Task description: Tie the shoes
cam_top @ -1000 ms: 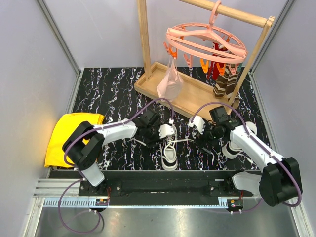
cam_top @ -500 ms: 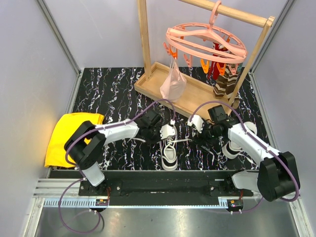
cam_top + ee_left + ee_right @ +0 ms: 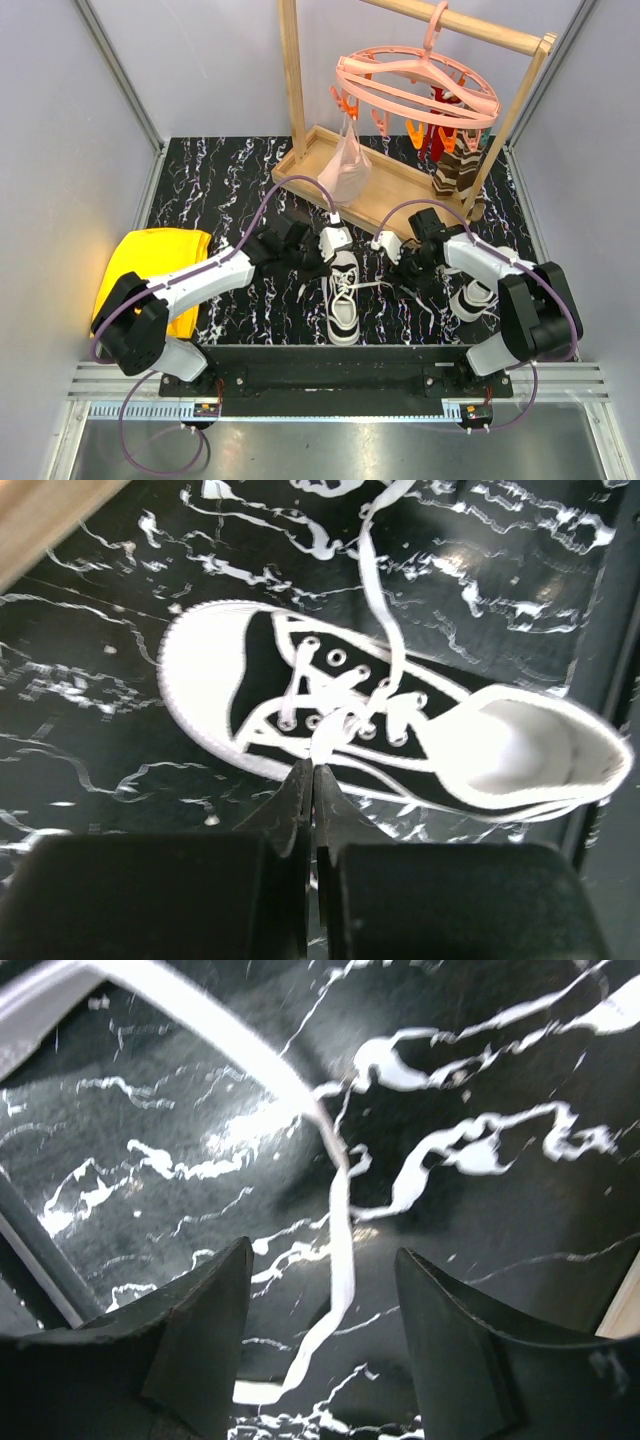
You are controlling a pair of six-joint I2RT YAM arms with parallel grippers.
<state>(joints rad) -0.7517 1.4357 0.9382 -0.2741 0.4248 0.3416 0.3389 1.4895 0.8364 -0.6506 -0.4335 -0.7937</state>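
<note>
Black marbled surface [image 3: 220, 180] is seen beneath both arms, with a wooden rack [image 3: 380, 190] along its far edge and a yellow cloth [image 3: 150, 275] at its left edge. One shoe [image 3: 343, 300] is placed at the middle of the near edge. Its long axis runs from near to far, with the heel opening toward the near edge and the toe toward the far edge. The second shoe [image 3: 474, 297] is set toward the near right corner, beside the right forearm and untouched.

The left end effector [image 3: 313, 780] is held over the centre shoe [image 3: 250, 680], and its fingers are pressed together on the crossed lace [image 3: 325, 738] at the eyelets. A free lace end [image 3: 385, 630] is led away to the side.

The right end effector [image 3: 322, 1255] is spread open just above the surface to the right of the shoe. A loose lace strand [image 3: 340, 1210] lies flat between its fingers and is not gripped.

The coming move is judged to turn on that strand. It is centred in the open gap and runs roughly along the fingers, so the right arm is the nearer one for closing on it, while the crossing is kept taut by the left. No knot or bow is seen yet.
</note>
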